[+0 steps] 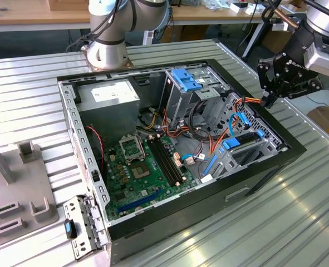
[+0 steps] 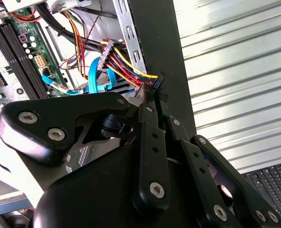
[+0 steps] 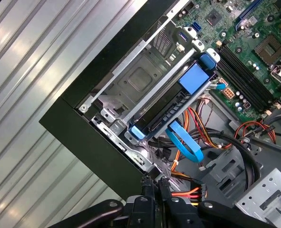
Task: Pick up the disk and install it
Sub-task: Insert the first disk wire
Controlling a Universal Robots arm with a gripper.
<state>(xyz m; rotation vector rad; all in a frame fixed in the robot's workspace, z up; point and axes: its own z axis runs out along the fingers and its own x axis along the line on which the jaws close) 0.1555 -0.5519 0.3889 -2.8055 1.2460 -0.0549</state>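
1. An open computer case [image 1: 253,178] lies on its side on the ribbed metal worktop [image 1: 298,222], its inside facing up.
2. The gripper [image 1: 268,98] hangs over the case's edge on the exterior view's right, next to a bundle of orange, red and yellow power cables [image 1: 248,101].
3. In both wrist views the fingers [image 2: 155,102] are nearly together, their tips holding the cable connector, right at the black case wall [image 3: 97,142].
4. The disk [image 3: 173,111] sits inside the case, in the drive bay near that same edge. In the first wrist view it shows edge-on as a dark slab with blue plastic rails at both ends and a blue tab [image 3: 193,78] on top.
5. In the exterior view the disk [image 1: 243,146] lies low in the bay, close to the gripper but apart from it.
6. A flat blue data cable [image 3: 185,142] loops just beside the disk.
7. The green motherboard [image 1: 145,172] covers the case floor, with the grey power-supply box [image 1: 108,100] at the far corner.
8. A blue plastic bracket [image 1: 186,80] sits atop the grey drive cage [image 1: 178,103] at the back.
9. The arm's base [image 1: 106,53] stands on the worktop behind the case.
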